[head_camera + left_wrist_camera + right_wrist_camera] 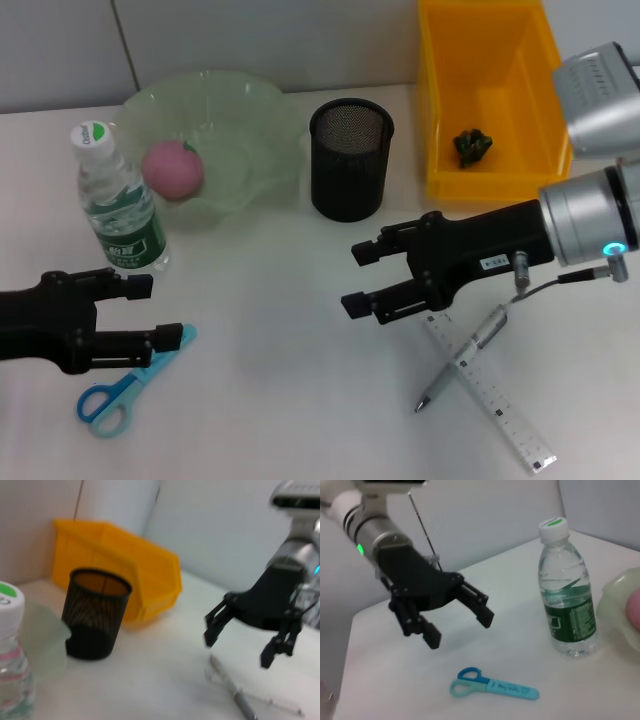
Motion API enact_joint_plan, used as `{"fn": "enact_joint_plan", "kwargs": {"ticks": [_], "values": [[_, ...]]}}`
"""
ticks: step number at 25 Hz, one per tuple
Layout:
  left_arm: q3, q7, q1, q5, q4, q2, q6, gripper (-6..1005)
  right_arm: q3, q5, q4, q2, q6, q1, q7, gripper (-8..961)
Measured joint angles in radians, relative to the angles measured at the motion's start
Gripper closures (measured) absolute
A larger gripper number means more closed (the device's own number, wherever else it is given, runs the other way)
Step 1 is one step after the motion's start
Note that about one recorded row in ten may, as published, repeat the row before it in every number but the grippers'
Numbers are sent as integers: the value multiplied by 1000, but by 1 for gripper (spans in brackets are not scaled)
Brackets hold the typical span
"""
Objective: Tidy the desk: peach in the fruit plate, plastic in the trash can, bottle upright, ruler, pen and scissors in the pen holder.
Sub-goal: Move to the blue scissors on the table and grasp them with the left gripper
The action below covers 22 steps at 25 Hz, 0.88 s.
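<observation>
Black mesh cylindrical pen holder (96,613) upright on white desk (160,680). Yellow plastic bin (125,562) to the right of pen holder. Clear plastic bottle with white-green cap (11,650) beside pen holder, upright. Pale green translucent plate edge (47,637) between bottle and pen holder. Right gripper (245,642) well apart from pen holder, fingers spread, hovering above silver pen (235,690) lying across clear ruler (270,702).

A white table (280,400) fills the near scene, meeting a pale grey wall (300,40) along its far edge
</observation>
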<state>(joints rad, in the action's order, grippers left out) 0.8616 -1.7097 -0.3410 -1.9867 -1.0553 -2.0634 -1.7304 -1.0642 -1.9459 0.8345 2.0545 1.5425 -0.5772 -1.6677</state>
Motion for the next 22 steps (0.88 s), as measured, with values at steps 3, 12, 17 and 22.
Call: {"fn": "enact_joint_plan", "kwargs": {"ticks": [3,12,17,22], "values": [[55,-140,-9,-78,-128,-1,1,174,-1,-9,29,-2,14,16,0,180],[249,-575,-137,-396,-381,-2,-53,181,5,-36,53,-18,38,29,1,180],[361,-724,-233,-541,-381,-7,-71,184,6,-62,61,-24,37,23,2,180],[417,-778,-269,-569,-364,-9,-63,187,4,-85,61,-25,31,9,2,180]]}}
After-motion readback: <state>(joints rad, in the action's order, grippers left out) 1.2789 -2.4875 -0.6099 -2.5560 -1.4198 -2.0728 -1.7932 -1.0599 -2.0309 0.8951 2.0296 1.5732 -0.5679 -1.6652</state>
